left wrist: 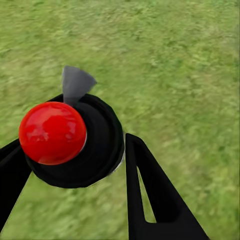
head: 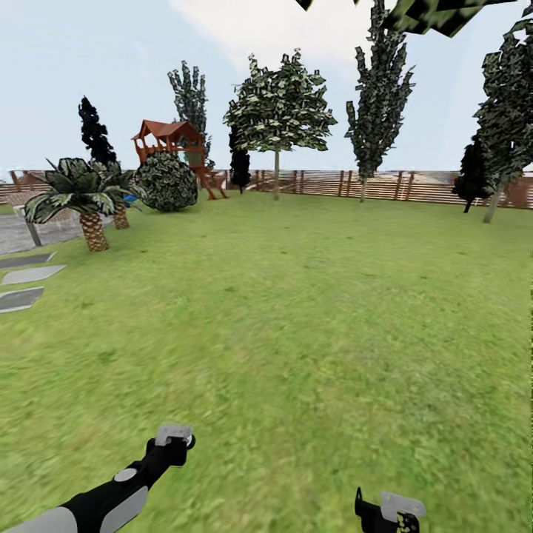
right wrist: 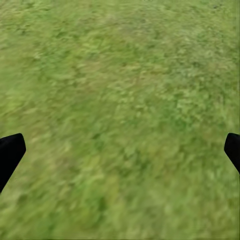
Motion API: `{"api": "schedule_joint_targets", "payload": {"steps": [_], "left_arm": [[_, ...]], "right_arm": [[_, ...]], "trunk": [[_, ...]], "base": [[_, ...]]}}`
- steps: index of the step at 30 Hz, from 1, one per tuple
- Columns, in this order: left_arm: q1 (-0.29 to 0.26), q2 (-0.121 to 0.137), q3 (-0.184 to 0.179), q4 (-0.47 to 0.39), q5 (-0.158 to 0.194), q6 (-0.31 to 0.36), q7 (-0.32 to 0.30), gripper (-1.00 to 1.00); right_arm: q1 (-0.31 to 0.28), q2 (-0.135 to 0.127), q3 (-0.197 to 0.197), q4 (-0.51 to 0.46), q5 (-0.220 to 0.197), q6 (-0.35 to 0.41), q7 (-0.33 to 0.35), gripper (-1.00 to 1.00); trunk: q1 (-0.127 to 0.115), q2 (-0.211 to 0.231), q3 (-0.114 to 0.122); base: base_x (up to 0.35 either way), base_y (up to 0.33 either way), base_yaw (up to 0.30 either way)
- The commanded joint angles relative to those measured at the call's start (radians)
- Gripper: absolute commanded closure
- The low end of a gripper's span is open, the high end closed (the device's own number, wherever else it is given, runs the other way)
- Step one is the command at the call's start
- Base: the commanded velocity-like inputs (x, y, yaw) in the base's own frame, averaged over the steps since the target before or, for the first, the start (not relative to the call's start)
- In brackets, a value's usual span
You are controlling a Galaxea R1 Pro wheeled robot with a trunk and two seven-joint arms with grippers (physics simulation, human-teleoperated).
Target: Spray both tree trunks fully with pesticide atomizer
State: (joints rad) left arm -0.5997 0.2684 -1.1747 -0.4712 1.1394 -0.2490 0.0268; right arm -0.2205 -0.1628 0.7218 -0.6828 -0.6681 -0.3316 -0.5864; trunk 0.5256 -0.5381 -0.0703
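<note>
Left pincer (left wrist: pixel 70 165) clamped on something (red-capped), right pincer (right wrist: pixel 120 150) spread wide, both arms low

Even, bright daylight, no cast shadows on the grass (head: pixel 311 311). Near the right gripper (right wrist: pixel 120 150) the turf smears into blur. The red ball (left wrist: pixel 52 132) beside the left gripper's fingers (left wrist: pixel 155 200) carries soft glare.

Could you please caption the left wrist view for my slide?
Left gripper holding a red-topped black atomizer above the lawn.
</note>
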Motion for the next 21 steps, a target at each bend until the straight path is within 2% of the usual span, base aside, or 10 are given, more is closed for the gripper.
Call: {"api": "schedule_joint_targets", "payload": {"steps": [1, 21], "left_arm": [[-0.002, 0.000, -0.008, 0.002, 0.010, -0.006, 0.002, 1.00], [-0.002, -0.006, -0.008, 0.028, 0.010, -0.007, -0.005, 1.00]], "right_arm": [[-0.002, -0.001, 0.008, -0.001, -0.010, -0.006, -0.006, -1.00], [-0.002, -0.001, 0.007, -0.001, -0.006, -0.006, -0.006, -1.00]], "trunk": [[0.001, -0.002, -0.002], [0.001, -0.002, -0.002]], "base": [[0.332, 0.000, -0.142], [0.334, 0.000, -0.015]]}}
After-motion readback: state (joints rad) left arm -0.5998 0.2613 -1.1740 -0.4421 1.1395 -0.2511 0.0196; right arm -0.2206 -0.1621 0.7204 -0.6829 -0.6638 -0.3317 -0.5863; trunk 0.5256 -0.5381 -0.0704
